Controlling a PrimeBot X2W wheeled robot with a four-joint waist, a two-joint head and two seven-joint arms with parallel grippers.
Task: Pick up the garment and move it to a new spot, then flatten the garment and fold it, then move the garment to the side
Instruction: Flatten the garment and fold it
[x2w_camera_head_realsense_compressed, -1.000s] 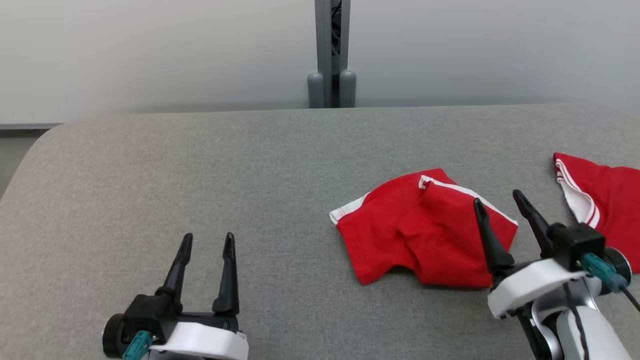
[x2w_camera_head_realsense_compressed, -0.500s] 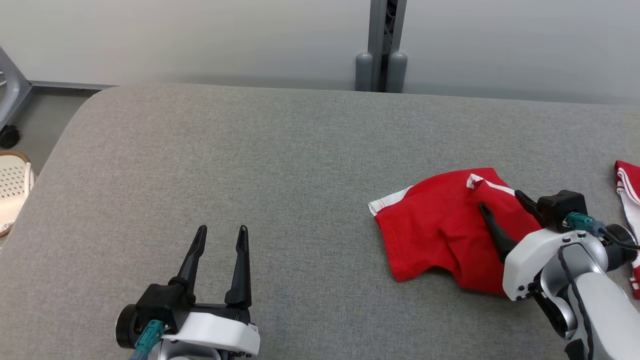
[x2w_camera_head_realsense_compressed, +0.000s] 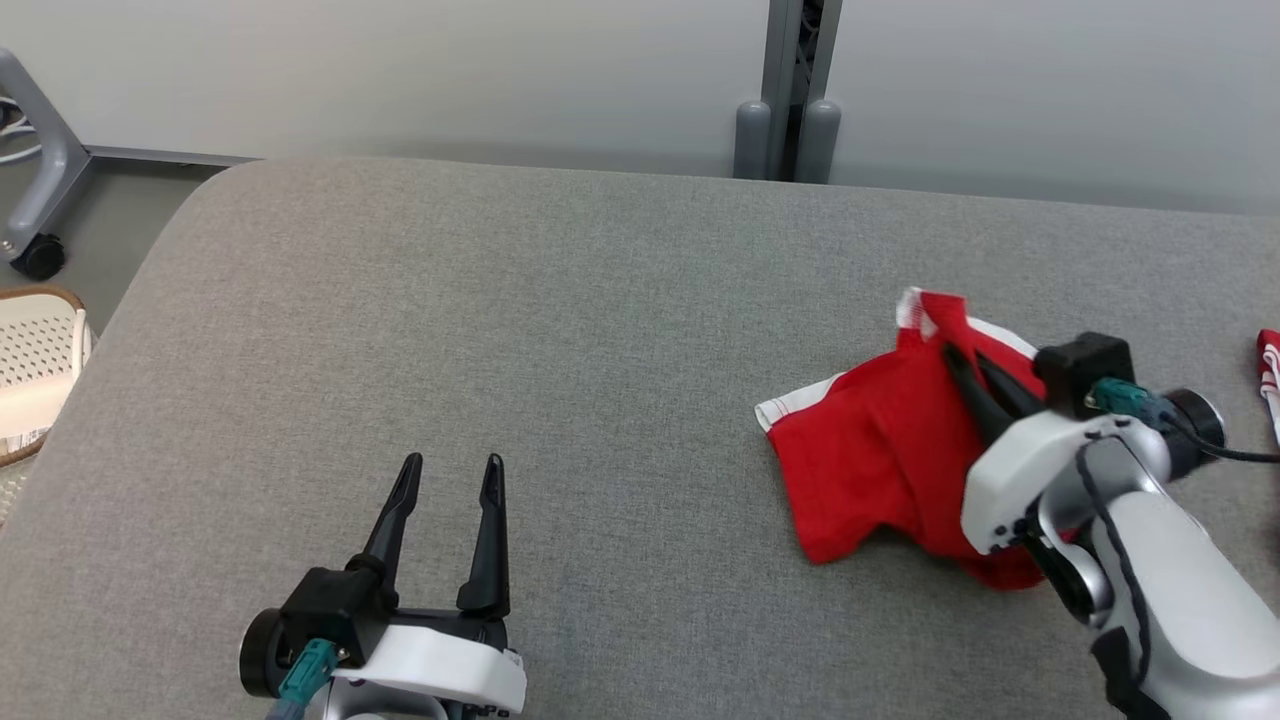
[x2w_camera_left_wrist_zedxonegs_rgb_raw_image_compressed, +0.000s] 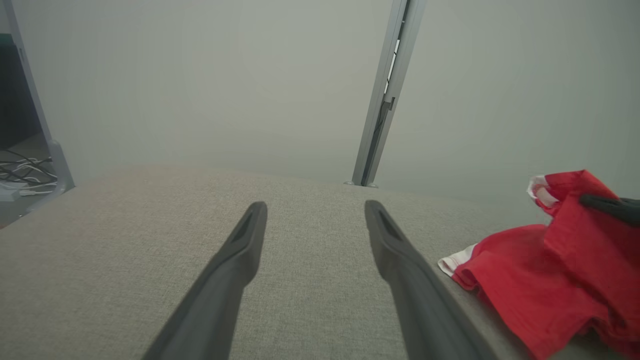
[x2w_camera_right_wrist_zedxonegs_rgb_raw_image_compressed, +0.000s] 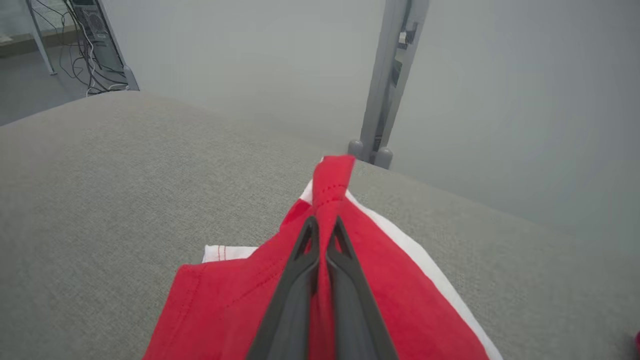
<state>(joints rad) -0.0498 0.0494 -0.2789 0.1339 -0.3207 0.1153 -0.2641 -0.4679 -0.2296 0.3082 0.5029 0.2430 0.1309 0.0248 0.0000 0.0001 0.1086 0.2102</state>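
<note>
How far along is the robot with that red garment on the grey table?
Done: nothing beyond the grasp; the right gripper is shut on a raised ridge of the red garment. In hand: the pick-up, with most of the cloth lying crumpled on the grey table. Left: moving it, flattening, folding, setting it aside. The left gripper is open and empty.

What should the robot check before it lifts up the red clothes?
1. Right gripper shut on the red garment: ok.
2. Fold of cloth pinched between its fingers: ok.
3. Left gripper open, apart from the garment: ok.
4. Room on the grey table left of the garment for a new spot: ok.
5. Pinch firm enough to lift all of it: cannot tell.
</note>
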